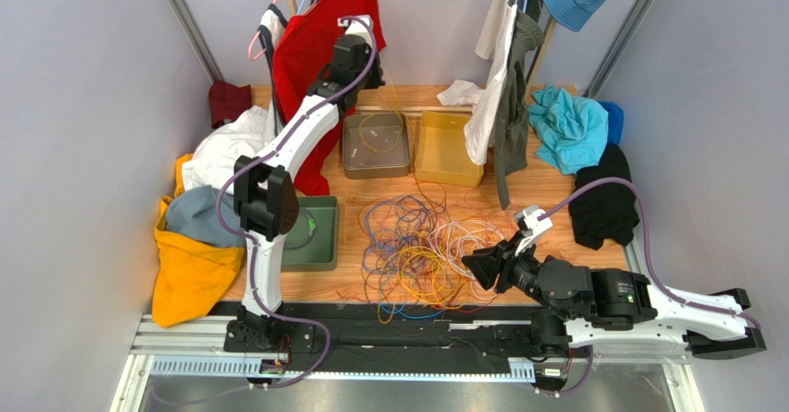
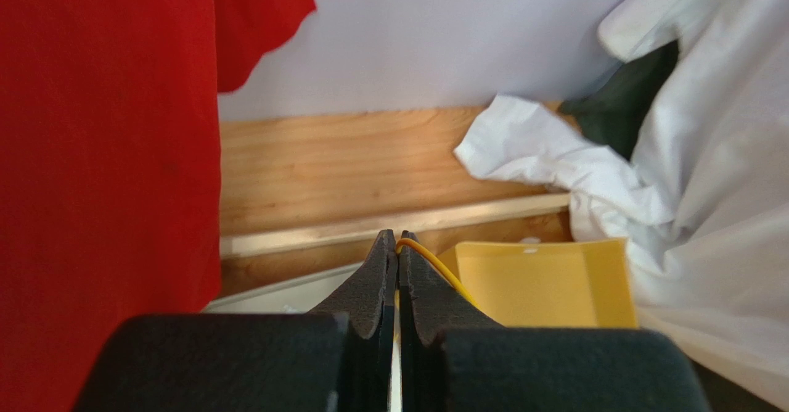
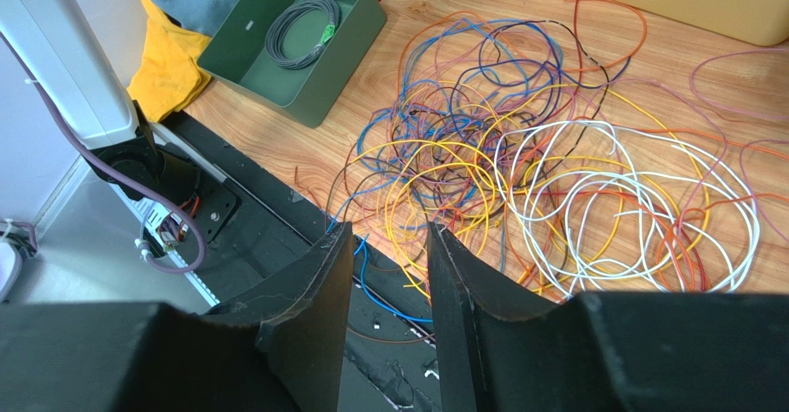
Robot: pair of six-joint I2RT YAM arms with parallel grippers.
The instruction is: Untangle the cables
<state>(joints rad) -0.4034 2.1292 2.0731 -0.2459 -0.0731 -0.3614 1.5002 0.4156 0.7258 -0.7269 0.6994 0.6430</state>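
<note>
- The left tool (image 2: 398,239) is clamped on a yellow cable (image 2: 433,264) over the tabletop's (image 1: 546,195) far edge.
- The right tool (image 3: 389,234) is held apart, empty, by the tangled cables (image 3: 519,153) at the near edge.

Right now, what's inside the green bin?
A coiled grey cable with a small green tag lies on the green bin's floor; nothing else shows. From the top camera, the left arm covers the bin's left side.
</note>
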